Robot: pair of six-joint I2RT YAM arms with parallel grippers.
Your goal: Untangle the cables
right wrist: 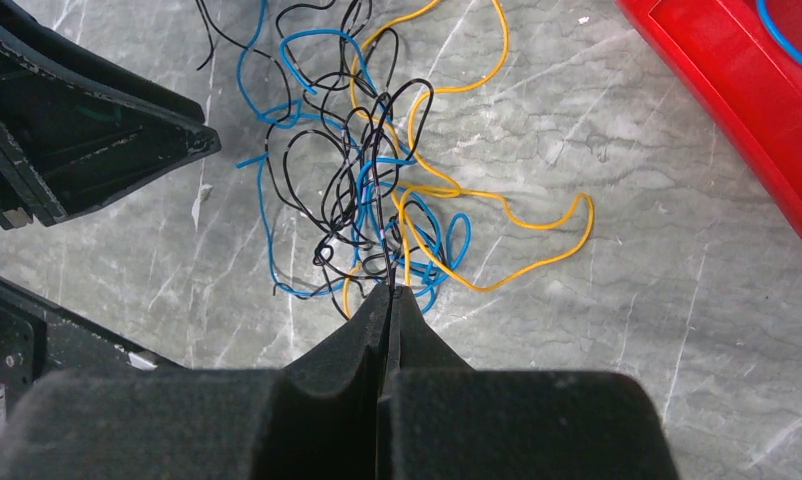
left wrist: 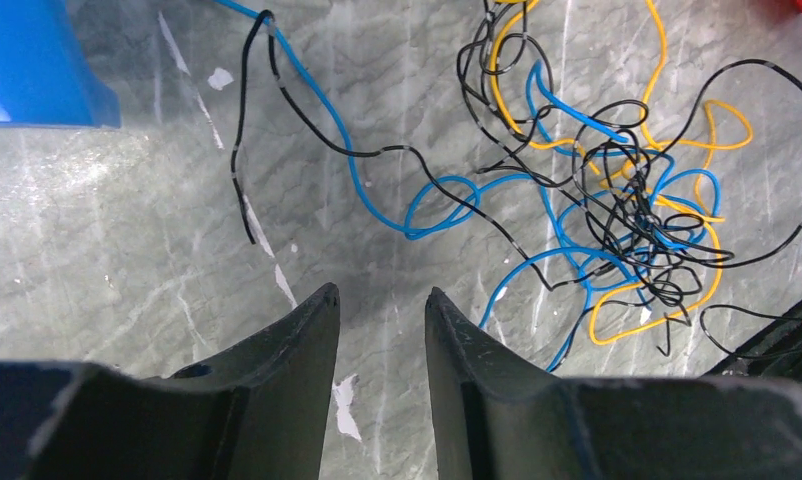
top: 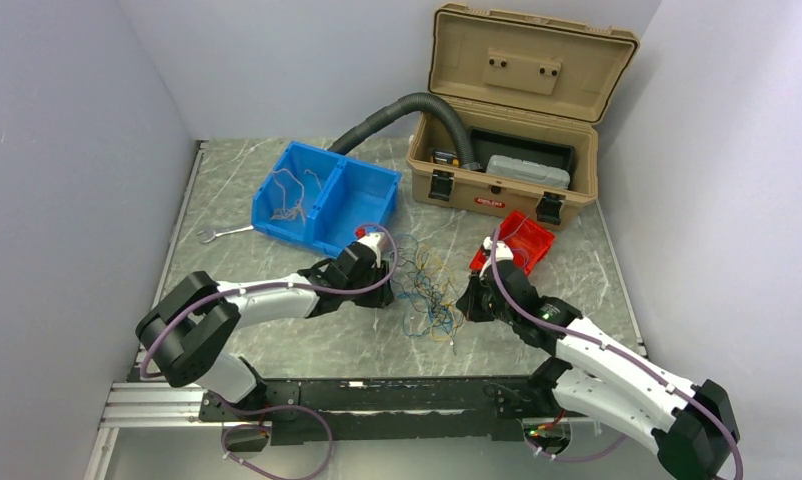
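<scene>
Right gripper (right wrist: 391, 296) is pinched tight, its tips closed on black strands of the cables (right wrist: 377, 200), a knot of blue, yellow and black wires lying in the middle of the table (top: 377, 345), between the two arms. Left gripper (left wrist: 382, 300) hangs just beside the knot, its fingers apart with nothing between them. A blue bin (top: 322, 195) sits behind it.
</scene>
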